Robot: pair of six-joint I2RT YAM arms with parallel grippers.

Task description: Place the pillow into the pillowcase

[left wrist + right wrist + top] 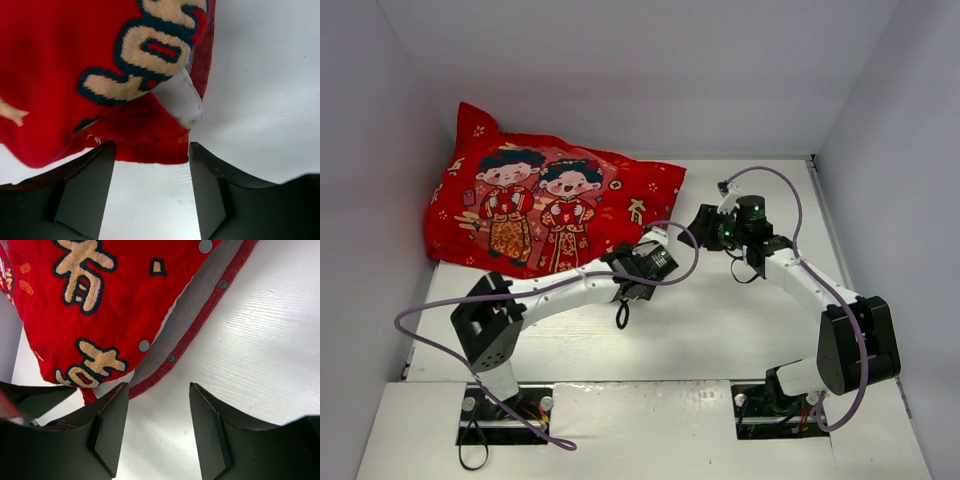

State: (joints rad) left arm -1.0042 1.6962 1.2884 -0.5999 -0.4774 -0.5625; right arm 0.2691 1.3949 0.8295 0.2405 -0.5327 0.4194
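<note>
The pillowcase (540,215) lies plump at the back left of the counter (720,320). The pillow (182,102) is almost wholly hidden inside it; only a white corner pokes past the hem. The left gripper (151,147) has its jaws spread and empty, just short of that hem. The right gripper (159,387), jaws likewise apart and holding nothing, faces the snap studs (144,345) along the gaping edge.

Arms reach forward; left gripper (152,150) and right gripper (159,390) both gape.

A white table (720,330) stands enclosed by plain pale walls (620,70) on three sides.
</note>
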